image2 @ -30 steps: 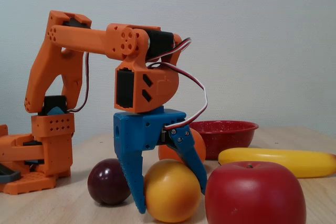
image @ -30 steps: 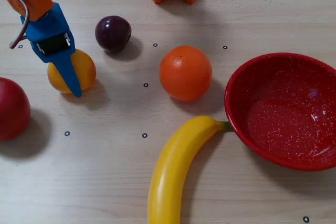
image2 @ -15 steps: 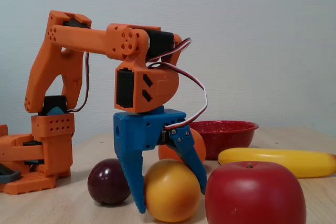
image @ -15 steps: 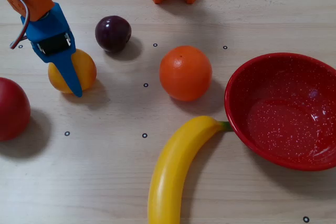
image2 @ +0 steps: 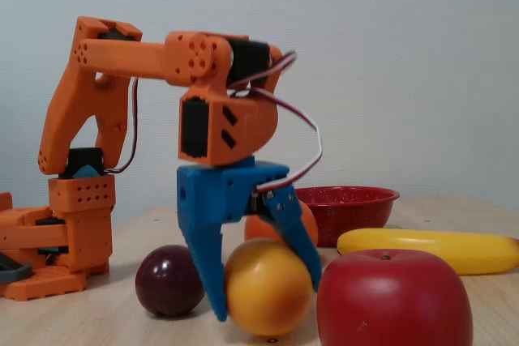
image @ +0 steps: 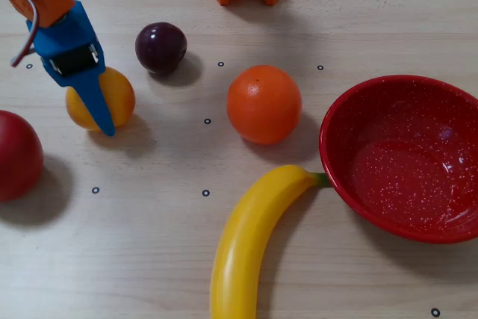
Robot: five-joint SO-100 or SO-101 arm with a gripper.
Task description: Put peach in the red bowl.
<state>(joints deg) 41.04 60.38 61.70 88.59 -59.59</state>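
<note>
The gripper (image2: 263, 301) straddles the peach (image2: 266, 287) with one blue finger on each side of the fruit. In the low fixed view the left finger lies against the peach's flank and the right finger crosses its upper right shoulder, so the jaws appear closed around it. The peach is just off the table (image: 149, 222), its lift begun. In the high fixed view the peach (image: 112, 95) sits at the left, partly covered by the gripper (image: 101, 121).

The fingers come down from above because the fruit is round. A grip across its widest part is judged least likely to let it roll or squirt out.

The bowl (image: 351, 106) stands at the far right in the high view, well apart from the peach. The orange (image: 264, 104) and the banana (image: 246, 237) lie between them. The banana's stem end touches the bowl rim.

The plum (image: 160, 48) sits just beside the peach. The apple (image: 16, 156) is near the left edge.

Materials:
- Peach: smooth, yellow-orange, matte.
- Plum: dark and glossy.
- Orange: dimpled skin.
- Bowl: glossy red with fine white speckles inside, and wide with sloping walls.
- Table: pale wood grain with small ring marks.
- Fingers: rigid blue plastic, tapered.
</note>
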